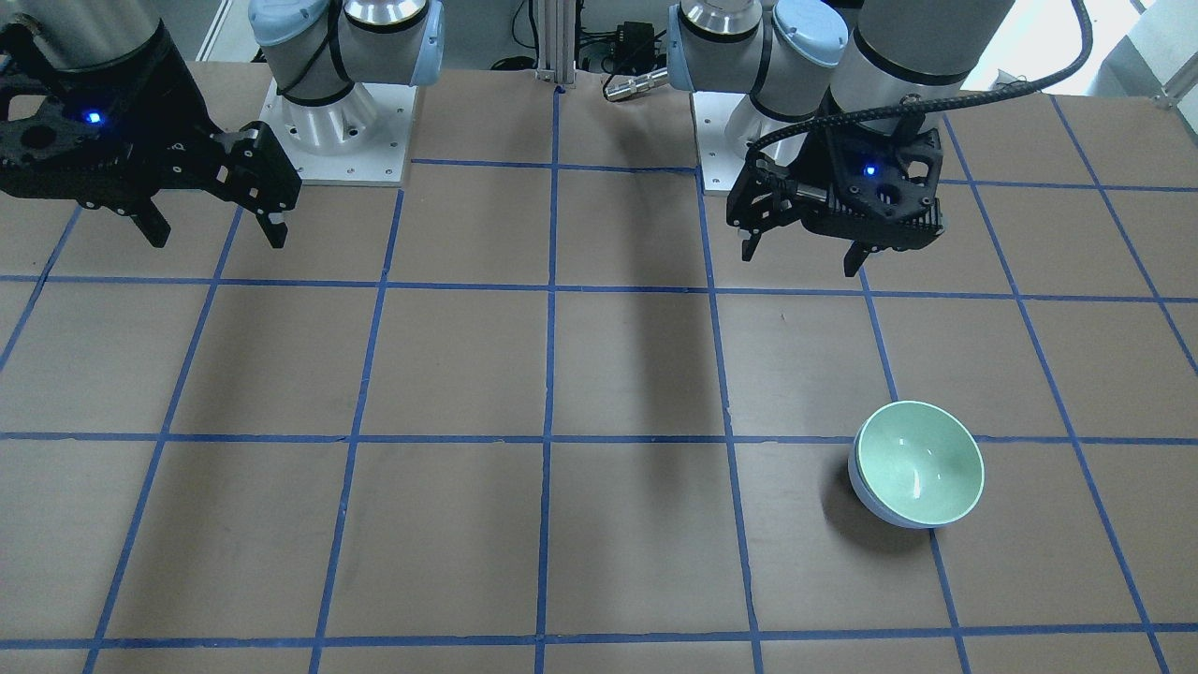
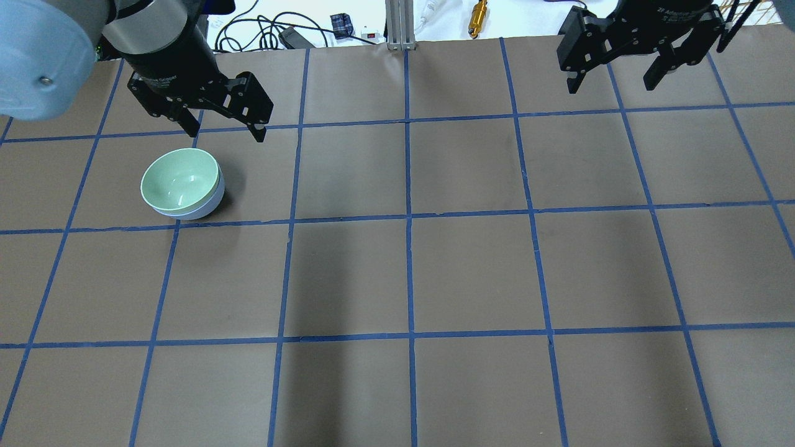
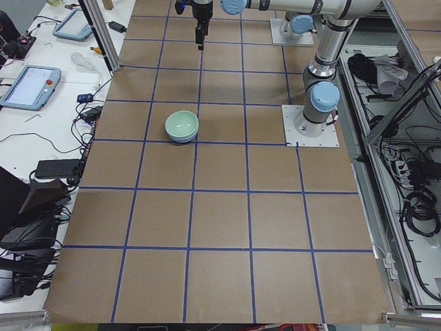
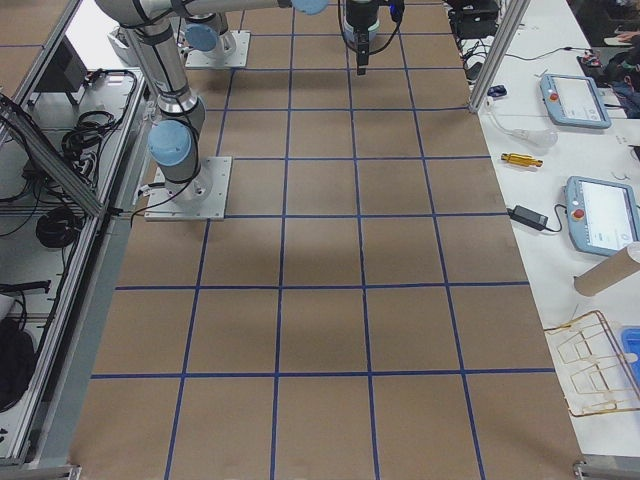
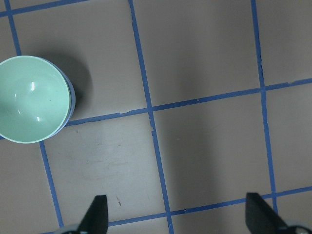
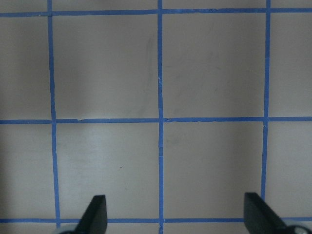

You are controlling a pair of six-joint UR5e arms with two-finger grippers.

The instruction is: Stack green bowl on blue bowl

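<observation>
The green bowl (image 2: 180, 182) sits nested upright inside the blue bowl (image 2: 208, 206), and only a thin blue band shows under its rim. The pair stands on the table's left part and also shows in the front view (image 1: 922, 463) and the left wrist view (image 5: 31, 100). My left gripper (image 2: 227, 134) is open and empty. It hangs above the table, apart from the bowls and beside them toward the table's middle. My right gripper (image 2: 610, 87) is open and empty, high over the table's right part, far from the bowls.
The table is brown paper marked with a blue tape grid (image 2: 407, 214). Both arm bases (image 1: 342, 131) stand at the robot's edge. Cables and a brass tool (image 2: 479, 11) lie beyond the far edge. Teach pendants (image 3: 27, 86) lie on side benches.
</observation>
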